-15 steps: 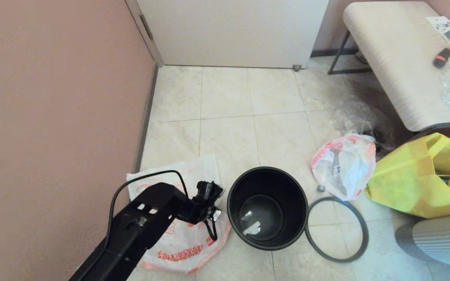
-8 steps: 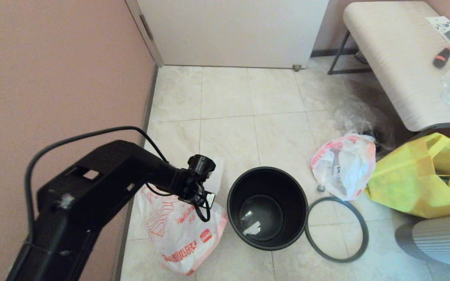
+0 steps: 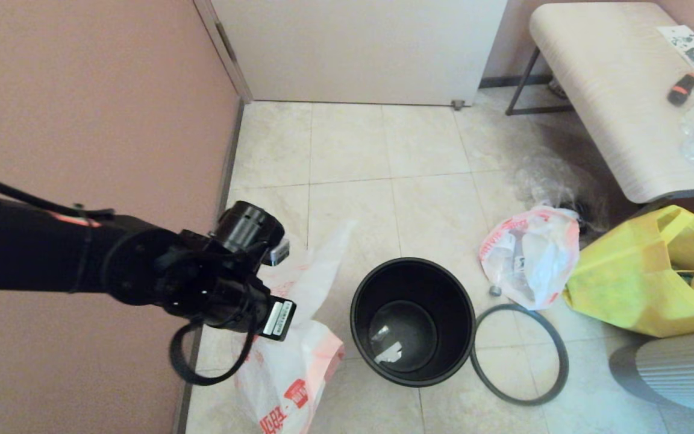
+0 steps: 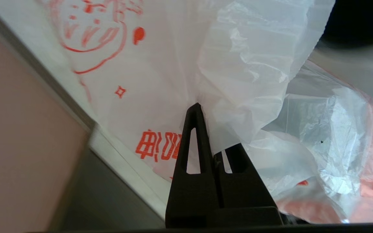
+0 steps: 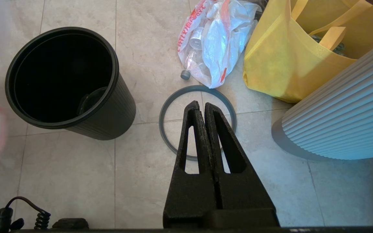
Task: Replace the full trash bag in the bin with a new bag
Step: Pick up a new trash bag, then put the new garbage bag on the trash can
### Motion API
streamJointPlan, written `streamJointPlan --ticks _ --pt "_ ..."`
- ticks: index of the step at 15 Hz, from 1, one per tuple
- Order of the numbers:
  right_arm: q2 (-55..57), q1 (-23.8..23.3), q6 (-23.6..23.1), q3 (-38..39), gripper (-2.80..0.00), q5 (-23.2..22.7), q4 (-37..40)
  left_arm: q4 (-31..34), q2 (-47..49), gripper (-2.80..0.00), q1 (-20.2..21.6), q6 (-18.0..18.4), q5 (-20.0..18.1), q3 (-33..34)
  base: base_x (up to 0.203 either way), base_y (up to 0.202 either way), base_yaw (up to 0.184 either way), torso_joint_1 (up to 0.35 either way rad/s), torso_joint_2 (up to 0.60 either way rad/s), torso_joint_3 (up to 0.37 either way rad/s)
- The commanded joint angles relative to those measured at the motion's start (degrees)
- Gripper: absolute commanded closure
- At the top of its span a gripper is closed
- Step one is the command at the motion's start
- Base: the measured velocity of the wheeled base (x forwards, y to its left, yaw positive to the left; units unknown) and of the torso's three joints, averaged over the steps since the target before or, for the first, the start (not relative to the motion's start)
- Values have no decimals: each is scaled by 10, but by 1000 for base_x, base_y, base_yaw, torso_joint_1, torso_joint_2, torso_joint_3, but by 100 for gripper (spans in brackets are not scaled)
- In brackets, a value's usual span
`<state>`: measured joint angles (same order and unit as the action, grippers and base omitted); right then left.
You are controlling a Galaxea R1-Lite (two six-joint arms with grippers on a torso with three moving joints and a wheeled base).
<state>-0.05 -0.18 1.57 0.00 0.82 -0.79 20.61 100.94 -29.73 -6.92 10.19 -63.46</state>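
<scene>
My left gripper is shut on a fold of the new bag, a translucent white bag with a red figure drawing and red characters. In the head view the new bag hangs from my raised left wrist, left of the bin, its lower end near the floor. The black bin stands upright with no bag in it. The grey hoop lies on the floor right of the bin. The lumpy full trash bag lies beyond the hoop. My right gripper is shut on nothing, above the hoop.
A yellow fabric tote sits right of the full bag. A white ribbed object stands at the near right. A bench is at the back right with a clear plastic bag beside it. The pink wall is close on the left.
My left arm has risen and drawn back toward the wall, lifting the new bag off the floor; it lay flat before and now hangs crumpled. Bin, hoop and full bag are unmoved.
</scene>
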Motion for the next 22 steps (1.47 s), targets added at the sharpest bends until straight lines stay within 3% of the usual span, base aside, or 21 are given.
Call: streamJointPlan --ticks 1,6,10,13,14,17,22 --pt "0 0 0 4 0 0 0 57 -111 0 -9 -1 -38 6 0 0 0 0 0 0" --pt "0 0 0 4 0 0 0 206 -223 0 -37 3 -151 -41 0 0 0 0 0 0" --pt "0 0 0 4 0 0 0 325 -249 0 -94 1 -229 -150 0 0 0 0 0 0" --pt "0 0 0 4 0 0 0 390 -243 0 -106 0 -337 -248 0 0 0 0 0 0" --pt "0 0 0 4 0 0 0 402 -234 0 -106 1 -378 -268 0 0 0 0 0 0" --pt "0 0 0 4 0 0 0 411 -227 0 -106 -3 -444 -298 0 0 0 0 0 0" --pt "0 0 0 4 0 0 0 412 -156 0 -70 -21 -514 -289 0 0 0 0 0 0"
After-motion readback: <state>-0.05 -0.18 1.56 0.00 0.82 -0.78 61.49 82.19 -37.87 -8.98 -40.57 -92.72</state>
